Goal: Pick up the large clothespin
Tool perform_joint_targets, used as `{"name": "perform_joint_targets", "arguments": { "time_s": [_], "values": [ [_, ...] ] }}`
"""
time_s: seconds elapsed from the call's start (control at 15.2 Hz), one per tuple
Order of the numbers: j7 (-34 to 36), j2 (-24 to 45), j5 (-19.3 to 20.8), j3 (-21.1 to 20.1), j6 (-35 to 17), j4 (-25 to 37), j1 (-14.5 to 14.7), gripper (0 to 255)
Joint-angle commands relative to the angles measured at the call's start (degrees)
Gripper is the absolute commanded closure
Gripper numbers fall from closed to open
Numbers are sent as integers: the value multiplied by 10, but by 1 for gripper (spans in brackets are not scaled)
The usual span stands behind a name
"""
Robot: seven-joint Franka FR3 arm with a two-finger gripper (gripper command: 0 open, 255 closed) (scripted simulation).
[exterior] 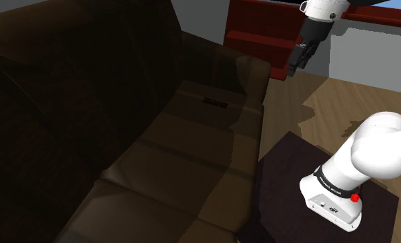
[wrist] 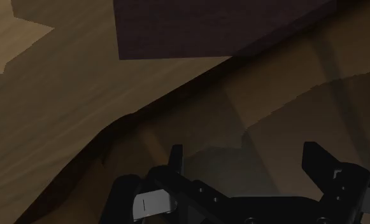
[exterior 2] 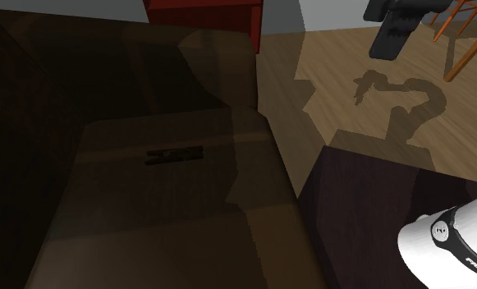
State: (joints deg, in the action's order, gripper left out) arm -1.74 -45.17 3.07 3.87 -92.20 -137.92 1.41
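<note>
The gripper [wrist: 246, 159] is open wide: in the wrist view its 2 black fingers [wrist: 176, 156] stand far apart with nothing between them. In the shoulder view the gripper [exterior: 293, 67] hangs high in the air, tilted, off the front of the sofa [exterior: 157, 159] near its far end, touching nothing. In the second exterior view it [exterior 2: 386, 48] is up over the floor [exterior 2: 327, 74], on the side of the sofa where the stand is, and the arm's shadow [exterior 2: 396, 98] lies on the boards in front of the sofa.

The white arm [exterior: 371, 148] rises from its base on the stand [exterior: 288, 179], a dark box set just beside the sofa's front edge. The wrist view looks down at a brown stretch of the sofa, with the floor and a corner of the stand beyond the sofa's edge.

The clothespin [exterior 2: 175, 154] is a thin dark piece lying flat on the sofa's seat, on the cushion at the far end, closer to the backrest than to the front edge. In the shoulder view it [exterior: 216, 102] is a short dark bar on that same cushion, well apart from the gripper.

A red cabinet [exterior: 261, 31] stands past the sofa's far end. An orange chair [exterior 2: 466, 33] stands on the floor, well away from the sofa's front.
</note>
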Motion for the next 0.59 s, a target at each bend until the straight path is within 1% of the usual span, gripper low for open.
{"name": "perform_joint_targets", "arguments": {
  "time_s": [0.0, 0.26, 0.53],
  "values": [
    [0, 0, 0, 0, 0, 0, 0, 0],
    [-37, 64, 6, 20, -79, -12, 9, 0],
    [-74, 138, 7, 39, -155, -10, 19, 0]
  ]
}}
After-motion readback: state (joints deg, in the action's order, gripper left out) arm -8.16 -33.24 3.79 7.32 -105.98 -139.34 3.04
